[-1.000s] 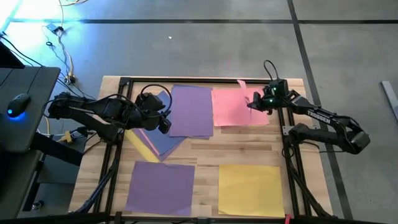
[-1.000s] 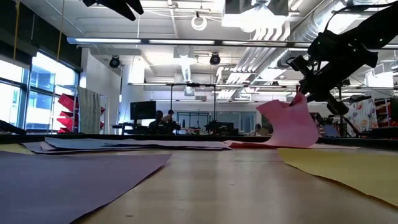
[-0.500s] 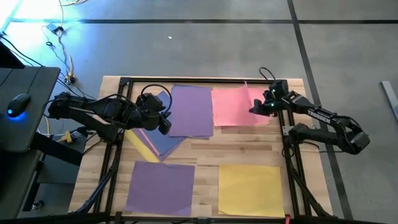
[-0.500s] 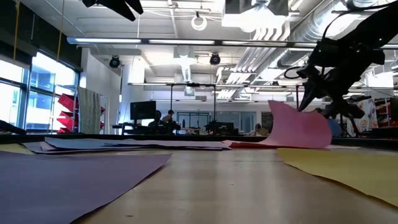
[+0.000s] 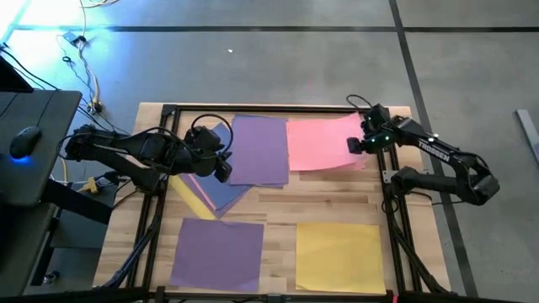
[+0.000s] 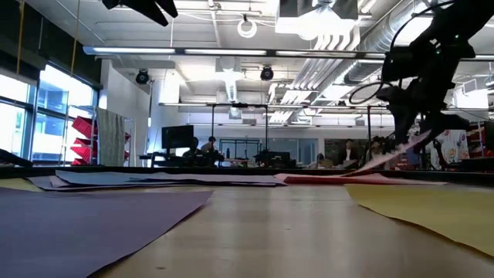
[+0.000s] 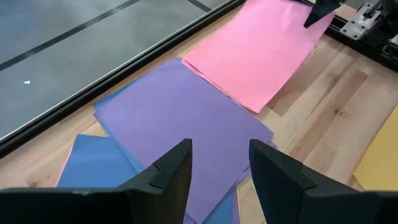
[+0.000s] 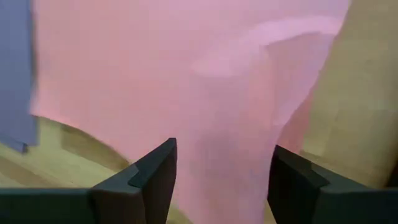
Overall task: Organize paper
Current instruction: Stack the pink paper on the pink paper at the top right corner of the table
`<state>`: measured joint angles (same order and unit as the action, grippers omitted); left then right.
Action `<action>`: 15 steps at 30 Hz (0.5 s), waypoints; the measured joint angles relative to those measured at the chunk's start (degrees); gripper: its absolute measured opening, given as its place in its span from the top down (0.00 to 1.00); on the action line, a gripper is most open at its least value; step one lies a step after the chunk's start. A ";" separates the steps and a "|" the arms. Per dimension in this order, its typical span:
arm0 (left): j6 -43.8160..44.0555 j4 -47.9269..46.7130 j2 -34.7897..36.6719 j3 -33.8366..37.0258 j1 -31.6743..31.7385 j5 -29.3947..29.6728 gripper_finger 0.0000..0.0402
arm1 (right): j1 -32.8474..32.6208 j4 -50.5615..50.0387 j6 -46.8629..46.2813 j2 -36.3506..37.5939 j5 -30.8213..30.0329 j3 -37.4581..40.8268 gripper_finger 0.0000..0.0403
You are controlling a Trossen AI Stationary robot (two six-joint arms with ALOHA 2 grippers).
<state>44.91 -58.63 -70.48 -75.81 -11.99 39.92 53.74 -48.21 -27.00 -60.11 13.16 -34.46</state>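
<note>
The paper lies in sheets on the wooden table. A pink sheet (image 5: 320, 143) is at the far right, with its right edge (image 6: 401, 154) still raised. My right gripper (image 5: 355, 145) stands open over that edge, pointing steeply down. A purple sheet (image 5: 257, 150) lies beside the pink one, on top of blue (image 5: 221, 192) and yellow (image 5: 189, 194) sheets. My left gripper (image 5: 223, 166) hovers open above this pile's left part, with nothing between its fingers (image 7: 180, 168). My right gripper (image 8: 224, 149) has its fingers apart over the pink sheet's right edge (image 8: 298, 68). Whether a finger still touches that raised edge, I cannot tell.
A second purple sheet (image 5: 217, 252) lies flat at the near left and a yellow sheet (image 5: 338, 257) at the near right. Bare wood (image 5: 328, 194) shows between them and the far row. Black frame rails (image 5: 392, 219) run along the table's sides.
My right gripper has opened and let go of the pink sheet, whose right part it held curled up off the table. That part has uncurled but still slopes up off the table toward the gripper. The gripper has tipped to point more steeply down and shifted slightly toward the table's right edge.
</note>
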 joint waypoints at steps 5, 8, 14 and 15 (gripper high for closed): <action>0.00 0.02 0.00 0.00 0.00 -0.24 0.66 | 0.00 1.93 0.49 -4.17 -1.14 0.46 0.64; -0.02 0.01 0.00 0.00 0.00 -0.27 0.66 | 0.00 3.20 0.49 -6.54 -2.19 0.46 0.74; -0.02 0.02 0.00 0.00 0.00 -0.28 0.66 | 0.00 3.14 0.46 -7.98 -3.66 0.46 0.98; -0.02 0.02 0.00 0.00 0.00 -0.29 0.66 | 0.02 2.64 0.14 -7.83 -4.08 0.46 0.98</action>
<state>44.88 -58.61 -70.48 -75.81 -11.99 39.63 53.75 -45.57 -26.86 -67.94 9.08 -34.00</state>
